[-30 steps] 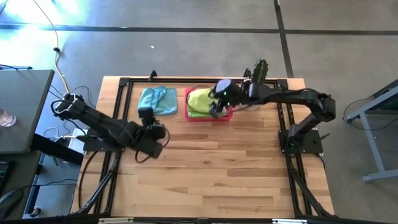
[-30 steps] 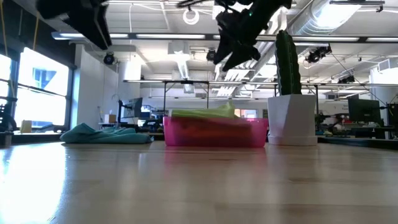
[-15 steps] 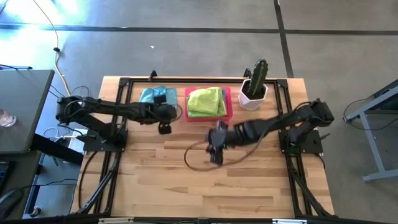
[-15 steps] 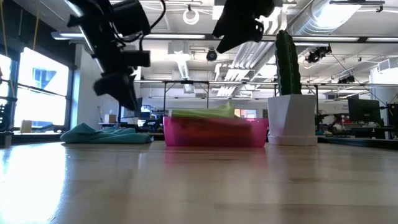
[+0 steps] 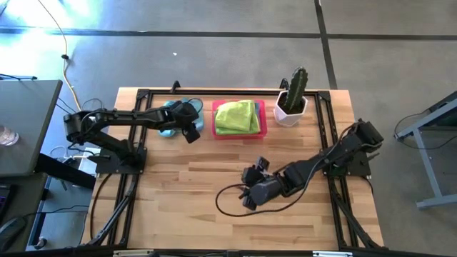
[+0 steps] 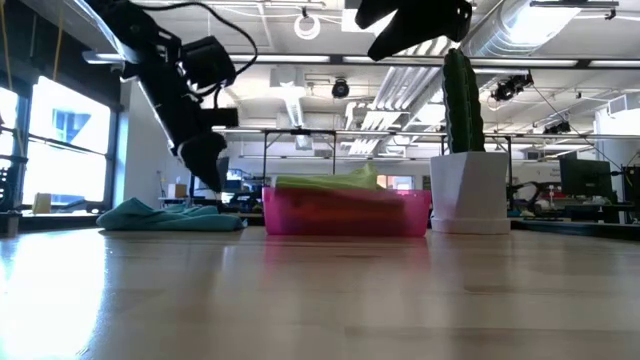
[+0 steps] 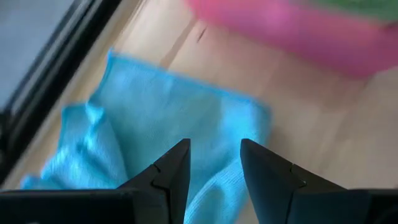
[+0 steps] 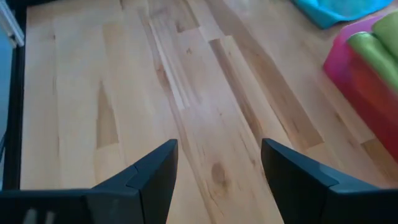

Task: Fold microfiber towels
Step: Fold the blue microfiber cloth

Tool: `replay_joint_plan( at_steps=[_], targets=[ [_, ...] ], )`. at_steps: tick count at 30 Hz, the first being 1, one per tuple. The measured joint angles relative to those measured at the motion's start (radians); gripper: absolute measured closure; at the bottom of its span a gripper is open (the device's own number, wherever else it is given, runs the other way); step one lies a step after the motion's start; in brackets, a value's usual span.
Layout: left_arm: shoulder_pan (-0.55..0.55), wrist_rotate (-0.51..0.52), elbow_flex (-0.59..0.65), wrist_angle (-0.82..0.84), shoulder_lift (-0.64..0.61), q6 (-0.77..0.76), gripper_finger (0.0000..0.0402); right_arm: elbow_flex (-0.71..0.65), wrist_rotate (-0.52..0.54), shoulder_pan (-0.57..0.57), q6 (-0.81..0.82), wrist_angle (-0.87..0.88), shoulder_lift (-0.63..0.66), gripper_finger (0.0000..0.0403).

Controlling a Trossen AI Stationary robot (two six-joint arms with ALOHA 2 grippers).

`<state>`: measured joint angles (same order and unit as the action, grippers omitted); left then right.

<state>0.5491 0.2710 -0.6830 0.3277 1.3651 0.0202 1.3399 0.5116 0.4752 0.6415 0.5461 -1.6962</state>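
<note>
From above, a light blue towel (image 5: 173, 114) lies crumpled at the table's far edge, just left of the pink tray (image 5: 262, 131). A lime green towel (image 5: 237, 116) sits folded flat in the tray.

The left gripper (image 5: 191, 133) hangs over the blue towel.

The right gripper (image 5: 250, 195) hangs over bare wood, well apart.

From table height, the blue towel (image 6: 170, 215) is a low, wide heap.

In the left wrist view, the left gripper (image 7: 213, 163) is apart and holds nothing above the blue towel (image 7: 155, 140).

In the right wrist view, the right gripper (image 8: 218, 163) is spread wide, empty.
</note>
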Motion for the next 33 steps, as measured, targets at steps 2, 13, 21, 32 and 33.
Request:
replay_joint_plan(
  at_steps=[2, 13, 21, 32, 33],
  targets=[
    [0.013, 0.001, 0.019, 0.008, 0.000, -0.044, 0.0271, 0.000, 0.030, 0.010, 0.009, 0.000, 0.000, 0.0179],
    [-0.020, -0.147, 0.151, 0.012, 0.032, -0.225, 0.0271, 0.000, -0.033, 0.017, 0.006, -0.005, 0.000, 0.0179],
    [-0.206, -0.157, 0.193, -0.018, 0.038, -0.330, 0.0271, 0.000, -0.180, 0.017, -0.118, -0.005, 0.000, 0.0179],
    [-0.580, -0.304, 0.206, -0.337, 0.048, -0.520, 0.0271, 0.000, -0.187, 0.017, -0.257, -0.005, 0.000, 0.0179],
    [-0.617, -0.297, 0.205, -0.367, 0.048, -0.545, 0.0271, 0.000, -0.187, 0.017, -0.254, -0.006, 0.000, 0.0179]
  ],
)
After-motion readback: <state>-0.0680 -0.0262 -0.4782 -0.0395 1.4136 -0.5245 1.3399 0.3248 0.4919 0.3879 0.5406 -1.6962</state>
